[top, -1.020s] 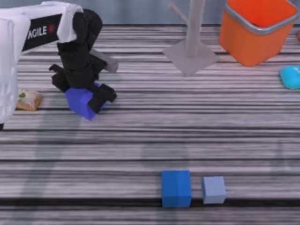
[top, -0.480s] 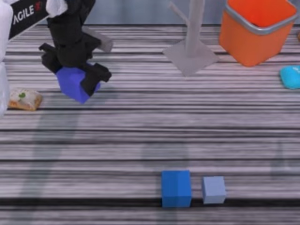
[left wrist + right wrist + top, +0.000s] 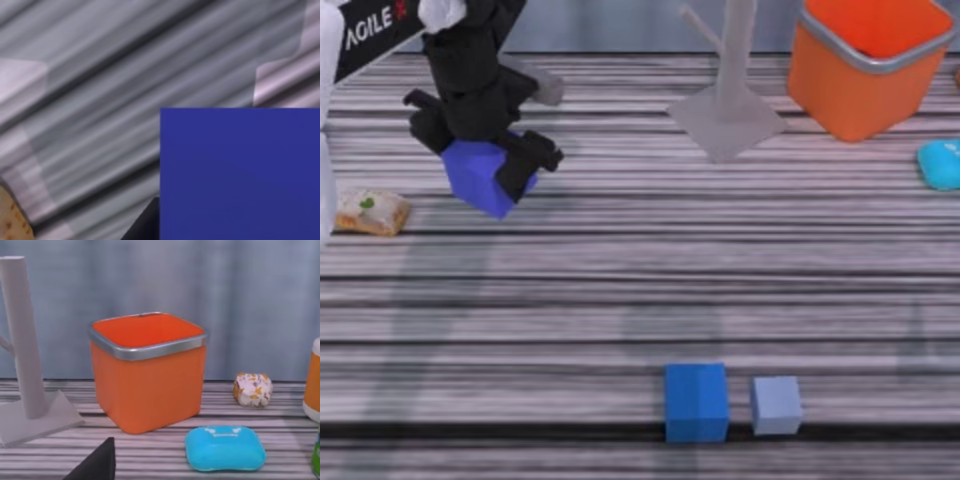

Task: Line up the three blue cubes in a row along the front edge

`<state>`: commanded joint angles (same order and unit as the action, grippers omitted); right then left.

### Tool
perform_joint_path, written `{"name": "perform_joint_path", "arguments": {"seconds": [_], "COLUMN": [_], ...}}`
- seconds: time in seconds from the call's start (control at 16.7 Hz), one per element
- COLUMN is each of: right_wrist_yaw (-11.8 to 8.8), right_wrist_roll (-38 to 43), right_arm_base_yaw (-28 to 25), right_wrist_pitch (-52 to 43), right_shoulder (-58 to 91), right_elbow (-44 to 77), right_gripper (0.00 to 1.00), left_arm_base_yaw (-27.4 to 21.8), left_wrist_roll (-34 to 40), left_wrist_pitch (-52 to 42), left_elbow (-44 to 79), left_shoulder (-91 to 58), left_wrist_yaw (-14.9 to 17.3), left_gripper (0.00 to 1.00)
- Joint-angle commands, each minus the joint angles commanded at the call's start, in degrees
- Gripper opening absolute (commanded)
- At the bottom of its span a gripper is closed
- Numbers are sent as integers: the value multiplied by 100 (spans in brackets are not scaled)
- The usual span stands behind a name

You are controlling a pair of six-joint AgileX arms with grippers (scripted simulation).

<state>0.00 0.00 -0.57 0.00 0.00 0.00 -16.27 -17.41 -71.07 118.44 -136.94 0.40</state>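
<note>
Since a second ago the left gripper (image 3: 485,160) has risen from the striped tabletop (image 3: 620,300) with the large indigo-violet cube (image 3: 478,180), and in the last half second it has barely shifted. Its black fingers (image 3: 528,160) are clamped on opposite sides of that cube, which hangs tilted above the far left part of the table, just right of a small tan packet (image 3: 368,212). In the left wrist view the cube (image 3: 240,175) fills much of the picture, with the grey stripes passing beneath it.

The medium royal-blue cube (image 3: 697,402) and the small pale grey-blue cube (image 3: 776,405) sit side by side near the front edge (image 3: 520,432), slightly apart, the royal-blue one on the left, overlapping the dark line.

The right arm is out of the top view; I cannot tell how its fingers stand. Its wrist view faces the far right: an orange bin (image 3: 147,372), a grey stand (image 3: 25,385), and the rounded cyan object (image 3: 225,447).
</note>
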Motion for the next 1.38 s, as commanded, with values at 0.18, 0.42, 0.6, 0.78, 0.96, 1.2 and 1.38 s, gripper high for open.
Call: {"name": "perform_joint_path", "arguments": {"seconds": [0.18,0.42,0.6,0.78,0.96,1.2,1.38], "right_wrist_yaw": [0,0,0,0,0,0,0], "right_wrist_roll": [0,0,0,0,0,0,0], "right_arm_base_yaw": [0,0,0,0,0,0,0], "right_wrist_pitch": [0,0,0,0,0,0,0], "right_shoulder": [0,0,0,0,0,0,0], "right_elbow": [0,0,0,0,0,0,0], "right_gripper": [100,100,100,100,100,100,100], "left_arm_base_yaw": [-327,-986,-1550,-2061,-2407,-2498,-2470], "left_wrist_roll": [741,2322,3748,4975,5678,5844,5826], "left_wrist_pitch": [178,520,813,1113,1344,1409,1413], "left_elbow": [-620,-1927,-3115,-4204,-4874,-5039,-5040], "left_shoulder": [454,1372,2167,2932,3490,3643,3613], "left_wrist_yaw": [-13,-27,-29,-30,-39,-42,-44], "left_gripper": [0,0,0,0,0,0,0]}}
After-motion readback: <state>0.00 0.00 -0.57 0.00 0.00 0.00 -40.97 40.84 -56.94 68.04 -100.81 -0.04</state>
